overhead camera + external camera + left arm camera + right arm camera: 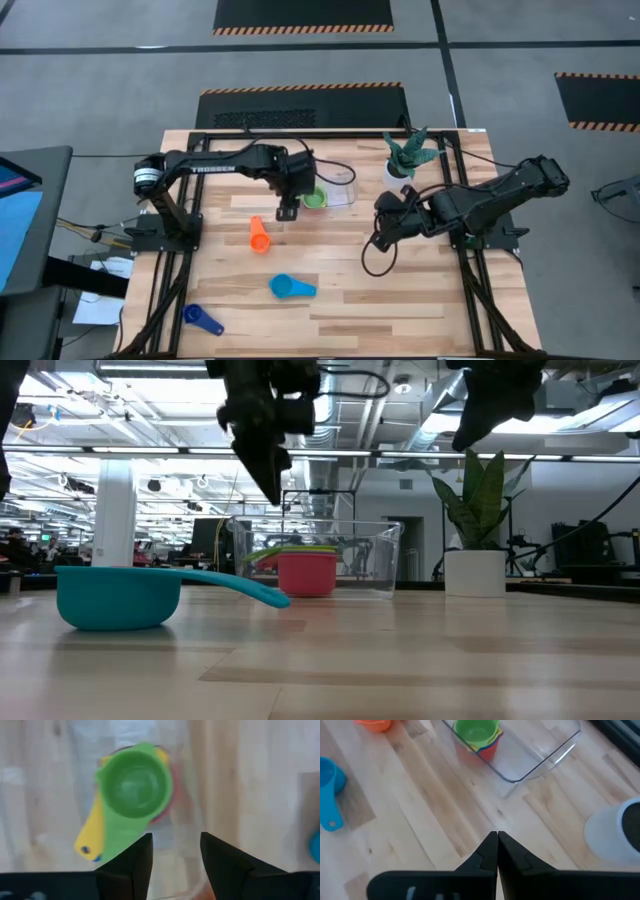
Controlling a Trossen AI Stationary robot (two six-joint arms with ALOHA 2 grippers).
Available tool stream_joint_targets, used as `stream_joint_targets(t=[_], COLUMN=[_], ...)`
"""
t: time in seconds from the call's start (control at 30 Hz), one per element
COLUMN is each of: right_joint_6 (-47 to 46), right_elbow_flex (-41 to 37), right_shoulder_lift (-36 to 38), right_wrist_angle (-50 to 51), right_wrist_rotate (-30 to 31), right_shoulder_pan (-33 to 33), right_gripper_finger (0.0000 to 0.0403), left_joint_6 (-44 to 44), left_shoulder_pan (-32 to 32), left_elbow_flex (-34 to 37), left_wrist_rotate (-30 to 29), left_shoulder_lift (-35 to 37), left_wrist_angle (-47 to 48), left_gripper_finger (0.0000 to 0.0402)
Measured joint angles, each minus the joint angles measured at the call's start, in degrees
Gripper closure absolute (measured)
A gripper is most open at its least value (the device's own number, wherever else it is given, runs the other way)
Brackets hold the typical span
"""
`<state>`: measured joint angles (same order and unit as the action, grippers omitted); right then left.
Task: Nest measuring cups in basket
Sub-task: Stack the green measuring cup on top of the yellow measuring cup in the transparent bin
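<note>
Potted plant [405,158] on wooden table [400,300]

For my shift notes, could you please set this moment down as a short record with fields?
Container: clear rectangular plastic basket
Inside it: green plastic measuring cup on top of a nested stack with yellow and red cups below
Loose on table: orange plastic cup, light blue plastic cup, dark blue plastic cup
Left pincer: open, empty, above the stack
Right pincer: shut, empty, waiting beside the white plant pot

A lab or workshop: exposed ceiling ducts [400,400], hazard-striped floor mats [303,16], framed wooden table [400,300].
</note>
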<state>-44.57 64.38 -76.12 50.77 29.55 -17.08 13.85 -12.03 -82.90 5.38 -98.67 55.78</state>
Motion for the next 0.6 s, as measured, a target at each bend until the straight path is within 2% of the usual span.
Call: stream_joint_targets(t=[0.17,0.4,0.6], right_joint_6=[0.1,0.1,0.0], right_elbow_flex=[0.0,0.0,0.0], right_shoulder_lift=[0.0,0.0,0.0], right_wrist_angle=[0.0,0.9,2.3], right_wrist_rotate=[-0.2,-0.2,-0.2], right_shoulder_pan=[0.0,0.0,0.0], right_gripper_finger=[0.0376,0.0376,0.0376], left_joint_6=[2.9,7.8,9.0], left_shoulder_pan=[-1.4,-0.9,-0.9], left_elbow_flex=[0.3,2.5,2.5], left_wrist_rotate=[-4.5,-2.6,-3.5], left_shoulder_lift=[-0.1,-3.4,-4.5], left_wrist_angle=[-0.9,0.3,0.4], left_gripper_finger=[0.0294,0.0388,0.0399])
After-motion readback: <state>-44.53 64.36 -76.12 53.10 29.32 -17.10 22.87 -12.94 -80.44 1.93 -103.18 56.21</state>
